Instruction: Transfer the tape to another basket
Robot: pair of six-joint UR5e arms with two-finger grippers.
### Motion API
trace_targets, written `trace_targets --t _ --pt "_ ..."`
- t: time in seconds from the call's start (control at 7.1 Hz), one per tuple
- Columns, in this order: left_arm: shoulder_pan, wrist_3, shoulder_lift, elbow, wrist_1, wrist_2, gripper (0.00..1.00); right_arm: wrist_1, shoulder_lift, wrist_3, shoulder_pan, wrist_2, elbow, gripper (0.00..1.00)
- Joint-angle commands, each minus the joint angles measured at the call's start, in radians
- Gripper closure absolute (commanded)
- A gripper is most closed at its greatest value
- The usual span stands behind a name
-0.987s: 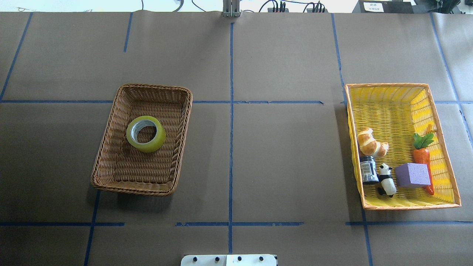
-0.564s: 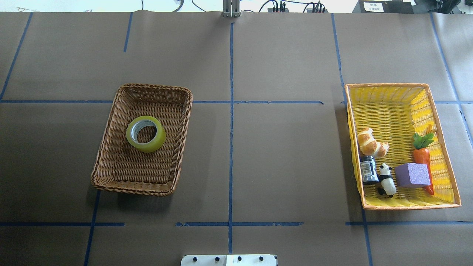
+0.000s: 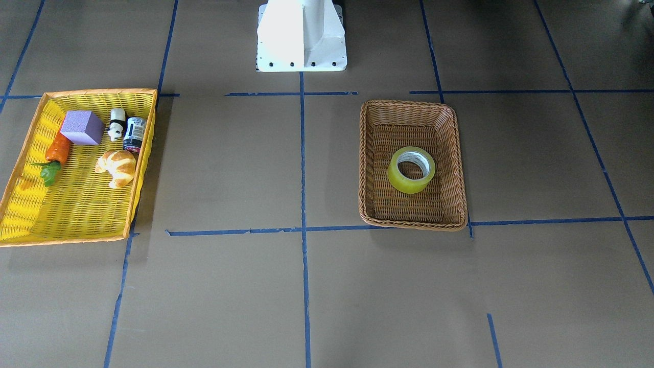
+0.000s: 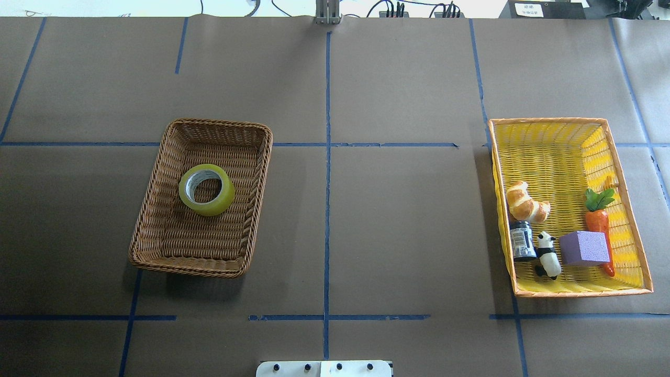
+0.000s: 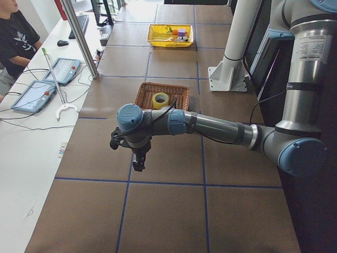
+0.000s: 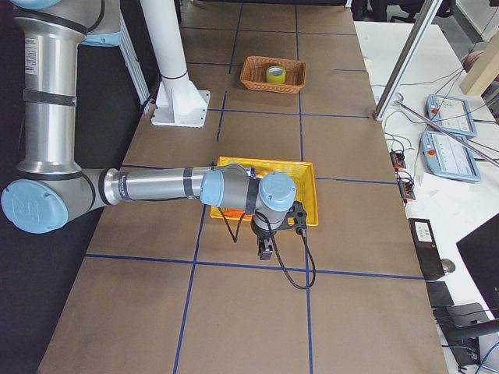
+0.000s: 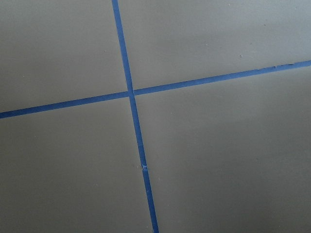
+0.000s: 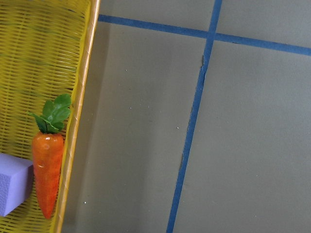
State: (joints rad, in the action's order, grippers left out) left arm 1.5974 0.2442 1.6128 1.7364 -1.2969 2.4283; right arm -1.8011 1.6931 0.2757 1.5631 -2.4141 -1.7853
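The yellow-green tape (image 4: 226, 198) lies flat in the middle of the brown wicker basket (image 4: 201, 268) on the left half of the table. Both also show in the front view, tape (image 3: 403, 185) in basket (image 3: 414, 219). No gripper shows in the overhead or front view. In the exterior left view my left gripper (image 5: 138, 163) hangs over bare table, short of the basket and tape (image 5: 160, 100). In the exterior right view my right gripper (image 6: 265, 251) hangs just outside the yellow basket. Both are open.
A yellow mesh basket (image 4: 549, 152) at the right holds a croissant (image 4: 526, 203), a dark jar (image 4: 522, 241), a panda figure (image 4: 547, 255), a purple block (image 4: 584, 248) and a carrot (image 4: 598, 222). The right wrist view shows its rim (image 8: 77, 121). Blue tape lines cross the brown table.
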Motion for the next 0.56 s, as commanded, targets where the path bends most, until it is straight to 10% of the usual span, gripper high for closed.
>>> trace_targets --t 0.0,0.42 --pt "-0.004 0.009 -0.011 -0.017 0.008 0.0 0.0 0.0 0.016 -0.01 0.0 0.003 -0.002 0.0" --pt "-0.005 0.012 -0.047 -0.008 0.002 0.0 0.0 0.0 0.016 -0.012 0.0 0.006 -0.002 0.0"
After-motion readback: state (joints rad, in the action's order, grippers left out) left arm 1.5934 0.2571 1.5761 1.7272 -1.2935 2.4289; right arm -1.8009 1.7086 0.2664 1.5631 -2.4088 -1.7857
